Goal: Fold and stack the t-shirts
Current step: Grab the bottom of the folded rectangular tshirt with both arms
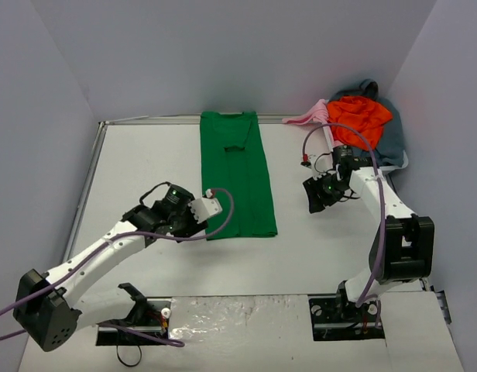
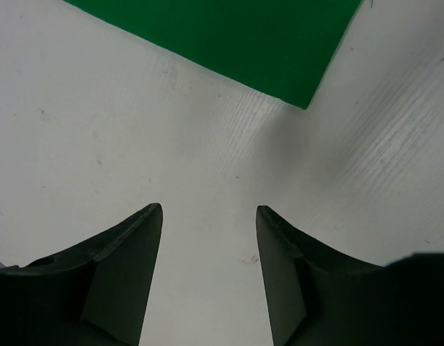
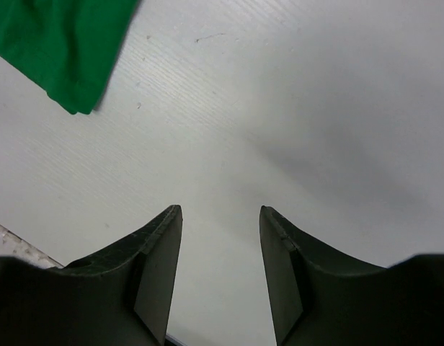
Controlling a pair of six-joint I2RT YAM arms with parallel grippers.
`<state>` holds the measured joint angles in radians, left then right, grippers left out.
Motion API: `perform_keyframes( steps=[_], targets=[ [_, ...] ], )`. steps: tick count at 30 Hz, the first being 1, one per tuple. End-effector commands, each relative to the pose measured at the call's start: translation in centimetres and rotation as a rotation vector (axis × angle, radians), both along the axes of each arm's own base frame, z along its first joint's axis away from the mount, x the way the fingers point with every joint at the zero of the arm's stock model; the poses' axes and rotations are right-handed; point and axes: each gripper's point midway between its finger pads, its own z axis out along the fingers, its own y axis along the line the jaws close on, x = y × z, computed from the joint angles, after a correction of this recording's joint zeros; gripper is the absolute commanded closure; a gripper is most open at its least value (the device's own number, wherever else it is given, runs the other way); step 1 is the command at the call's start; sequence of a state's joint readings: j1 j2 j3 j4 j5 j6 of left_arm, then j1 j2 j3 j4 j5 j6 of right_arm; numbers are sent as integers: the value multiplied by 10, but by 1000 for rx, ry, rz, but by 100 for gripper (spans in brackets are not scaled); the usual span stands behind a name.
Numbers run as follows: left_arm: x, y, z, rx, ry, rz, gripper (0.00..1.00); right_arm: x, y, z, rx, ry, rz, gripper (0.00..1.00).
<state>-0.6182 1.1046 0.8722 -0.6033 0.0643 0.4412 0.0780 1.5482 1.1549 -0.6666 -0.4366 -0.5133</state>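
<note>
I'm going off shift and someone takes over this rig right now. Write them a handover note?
Left gripper: open, empty, above the table near the left front corner of the green t-shirt.
Right gripper: open, empty, over the table right of it.
Done: green t-shirt folded lengthwise into a strip, flat mid-table.
To do: fold it shorter; orange t-shirt, pink t-shirt and grey-blue t-shirt lie heaped, unfolded, far right; nothing stacked.

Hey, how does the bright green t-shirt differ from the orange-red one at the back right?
The bright green cloth t-shirt lies flat, folded into a long narrow strip; the orange-red cloth t-shirt is bunched in a crumpled heap. The green one lies alone on the white table; the orange-red one sits atop a grey-blue shirt in the far right corner. Both are plain single-colour cloth.
</note>
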Motion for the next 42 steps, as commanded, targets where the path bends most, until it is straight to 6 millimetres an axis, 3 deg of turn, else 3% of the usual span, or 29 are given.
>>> perform_keyframes(
  steps=[1,6,10,14,22,26,37,42],
  targets=[
    [22,-6,6,49,-142,14,46,-8,15,0,125,-6,12,57],
    [28,-20,-13,28,-173,24,47,-6,7,-4,119,-7,-27,58],
    [32,-31,-22,33,-197,19,48,-5,1,-20,79,26,-61,58],
    [32,-46,-28,33,-210,-16,53,-4,0,-22,76,34,-63,65],
    [10,-75,-40,20,-165,-132,52,-2,-7,-26,47,33,-87,60],
    [-1,-80,-50,44,-134,-177,49,-1,-10,-30,29,43,-98,60],
    [-4,-79,-74,111,-107,-200,44,-1,-12,-37,13,64,-104,60],
    [-2,-72,-90,180,-81,-182,48,-1,-14,-37,9,63,-103,60]
  ],
)
